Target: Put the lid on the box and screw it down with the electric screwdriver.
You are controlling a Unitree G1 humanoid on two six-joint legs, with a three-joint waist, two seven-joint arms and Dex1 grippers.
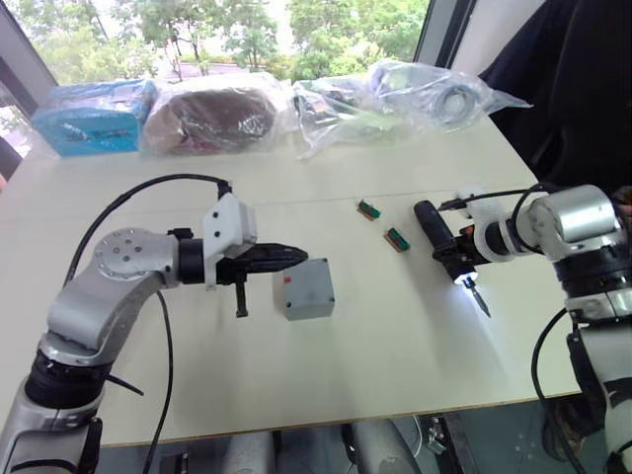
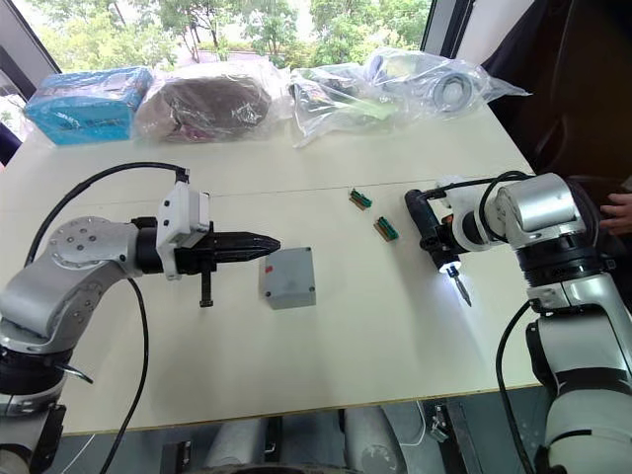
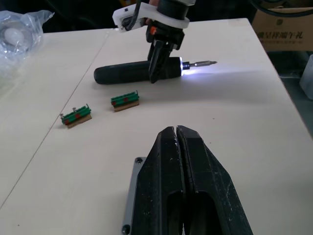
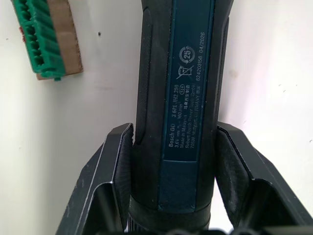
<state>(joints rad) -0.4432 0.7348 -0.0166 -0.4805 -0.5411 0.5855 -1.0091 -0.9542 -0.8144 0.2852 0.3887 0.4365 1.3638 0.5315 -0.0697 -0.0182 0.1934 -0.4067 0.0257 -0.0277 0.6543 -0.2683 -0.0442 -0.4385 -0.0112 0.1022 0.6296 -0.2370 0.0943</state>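
Note:
The grey square box stands mid-table. Its top is a flat grey plate with a small red mark, apparently the lid lying on it, with screw holes at the corners. My left gripper is shut and empty, its tips above the box. To the right, the dark electric screwdriver lies low over the table with its white tip light on and its bit pointing toward the front edge. My right gripper is partly open around its body near the tip, with a finger on each side.
Two small green-and-red pieces lie between box and screwdriver. Plastic bags and a blue pack line the table's far edge. A person in dark clothing stands at the far right.

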